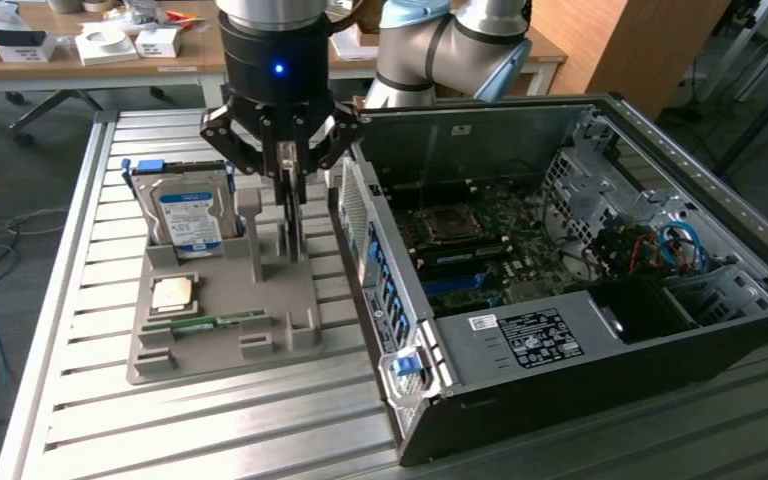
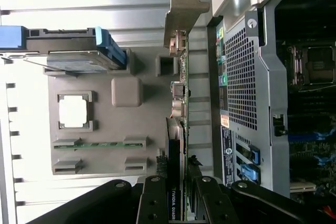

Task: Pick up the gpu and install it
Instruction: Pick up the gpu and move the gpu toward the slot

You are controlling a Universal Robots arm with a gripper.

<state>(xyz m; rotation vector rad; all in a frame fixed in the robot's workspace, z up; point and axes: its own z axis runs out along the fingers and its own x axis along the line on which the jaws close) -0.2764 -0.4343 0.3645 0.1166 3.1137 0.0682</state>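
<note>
Fingers [image 2: 152, 203] clamp the gpu [image 2: 174, 156], standing on edge in the grey tray [image 1: 224, 345] on our bench [image 1: 91, 420]. We note a hard drive [image 1: 187, 218], processor [image 1: 175, 293] and memory stick [image 1: 204, 322] alongside; the open computer case [image 1: 518, 350] stands beside.

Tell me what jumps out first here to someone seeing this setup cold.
The black robot arm hanging straight down over the gray tray, right at the graphics card standing on edge in it. Next, the big computer case lying open at the exterior view's right, and the blue-labelled hard drive upright at the tray's far end.
</note>
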